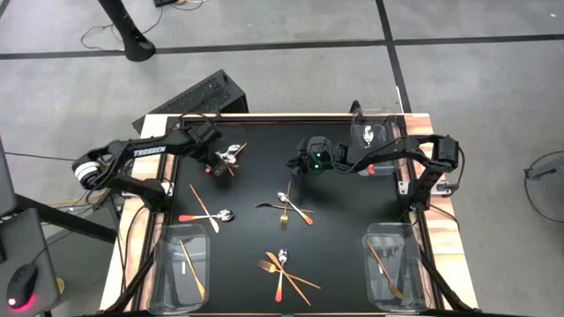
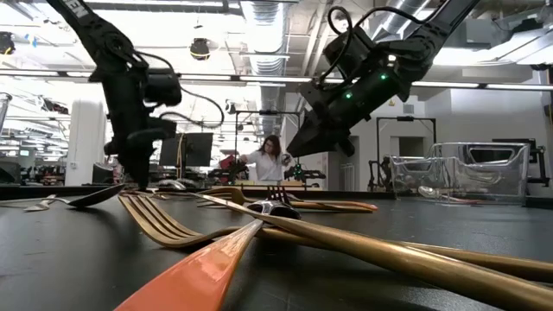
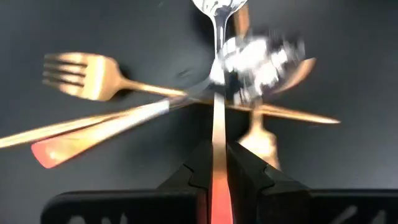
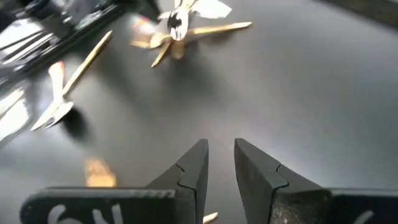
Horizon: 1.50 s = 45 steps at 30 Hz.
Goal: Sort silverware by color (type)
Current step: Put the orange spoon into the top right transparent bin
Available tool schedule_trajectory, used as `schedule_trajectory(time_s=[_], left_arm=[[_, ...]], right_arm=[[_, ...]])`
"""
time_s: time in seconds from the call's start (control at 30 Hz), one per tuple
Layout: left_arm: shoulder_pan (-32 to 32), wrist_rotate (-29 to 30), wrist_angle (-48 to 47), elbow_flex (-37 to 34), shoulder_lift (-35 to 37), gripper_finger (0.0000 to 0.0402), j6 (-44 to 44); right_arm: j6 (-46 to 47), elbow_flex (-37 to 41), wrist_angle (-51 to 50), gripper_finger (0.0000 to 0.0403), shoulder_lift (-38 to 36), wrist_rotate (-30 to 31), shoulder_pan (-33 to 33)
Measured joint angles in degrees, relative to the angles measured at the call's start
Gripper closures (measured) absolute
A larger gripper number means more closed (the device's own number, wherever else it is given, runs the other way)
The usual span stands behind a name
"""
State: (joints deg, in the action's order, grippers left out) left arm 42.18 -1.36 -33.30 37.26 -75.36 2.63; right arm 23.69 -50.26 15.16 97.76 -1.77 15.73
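Observation:
My left gripper (image 1: 222, 164) stands over a pile of silverware (image 1: 227, 158) at the table's far left and is shut on a silver spoon with a red-orange handle (image 3: 216, 74). In the left wrist view the pile holds a copper fork (image 3: 84, 76), a second red-handled piece (image 3: 93, 138) and a shiny spoon bowl (image 3: 264, 59). My right gripper (image 1: 295, 167) hangs slightly open and empty above the far middle of the table; its fingers (image 4: 193, 165) show apart in the right wrist view. My left gripper pinches the spoon's red-orange handle (image 3: 218, 158) between its two fingers. The handle runs straight out from between the fingers, and its silver bowl (image 3: 214, 7) points away over the pile. I cannot tell whether the spoon is clear of the other pieces.
Other heaps of silverware lie at the left (image 1: 207, 214), the middle (image 1: 286, 208) and the near middle (image 1: 282, 269). Clear bins stand at the near left (image 1: 167, 264), near right (image 1: 414, 264) and far right (image 1: 379, 132). A person shows in the room behind (image 2: 270, 160).

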Motion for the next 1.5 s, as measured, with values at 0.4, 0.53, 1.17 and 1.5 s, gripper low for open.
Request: schedule_trajectory(time_s=[0.4, 0.53, 1.17, 1.5], left_arm=[[-3.9, -27.3, 22.4, -3.8, 10.6, 0.0389, 4.1], [-7.4, -27.8, 30.0, -5.3, 9.7, 0.0390, 5.1], [-19.3, -17.2, 52.8, -7.7, 8.5, 0.0390, 5.5], [-21.0, -17.0, 63.7, -7.7, 1.9, 0.0390, 5.4]], right_arm=[[3.3, 0.0, 7.6, 0.0303, 0.0, -8.4, -0.4], [3.3, 0.0, 15.1, 0.0302, 0.0, -7.7, -0.4], [-1.9, 0.0, 31.2, 0.0203, 0.0, -5.6, -3.3], [-1.7, 0.0, 34.8, 0.0211, 0.0, -5.6, -3.4]])
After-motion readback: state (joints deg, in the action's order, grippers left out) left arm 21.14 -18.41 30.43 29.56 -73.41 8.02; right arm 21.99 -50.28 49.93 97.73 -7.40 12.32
